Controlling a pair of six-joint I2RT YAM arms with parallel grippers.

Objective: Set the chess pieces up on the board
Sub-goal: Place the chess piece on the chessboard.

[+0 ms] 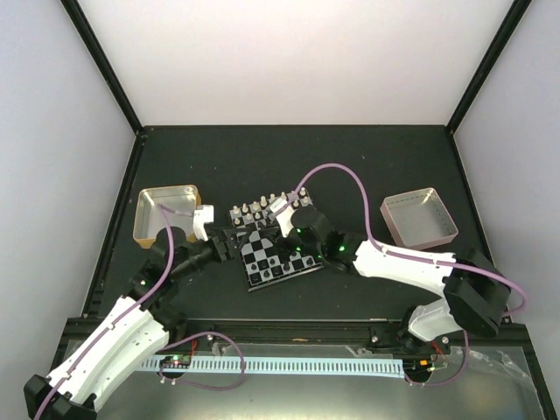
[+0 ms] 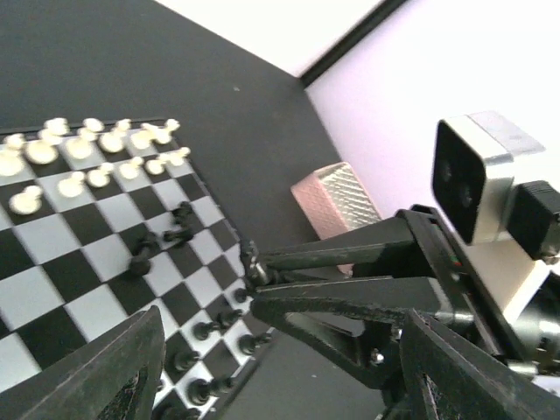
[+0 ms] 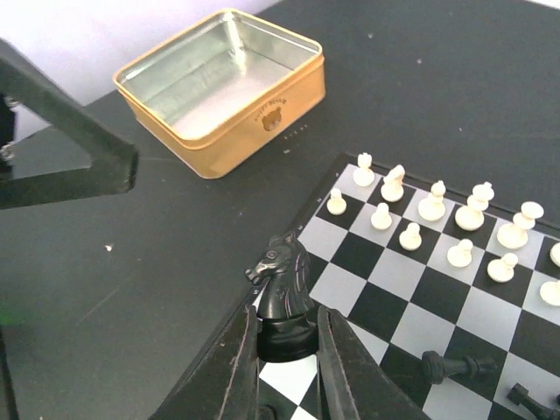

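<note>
The board (image 1: 293,262) lies mid-table, with white chess pieces (image 1: 261,209) ranked along its far edge. My right gripper (image 3: 287,343) is shut on the base of a black knight (image 3: 283,287), held upright just over the board's left edge (image 3: 325,197). In the top view that gripper (image 1: 255,248) reaches across the board toward the left. My left gripper (image 2: 280,385) stands open with nothing between its fingers, just left of the board (image 2: 96,254) and facing the right gripper's tips (image 2: 254,273). Two black pieces (image 2: 162,241) lie toppled mid-board. Others (image 2: 210,328) stand along the nearest edge.
A gold tin (image 1: 168,213) with an open top sits left of the board, close behind my left wrist. A pink tin (image 1: 418,219) sits to the right. A perforated white strip (image 1: 289,366) runs along the table's near edge between the arm bases.
</note>
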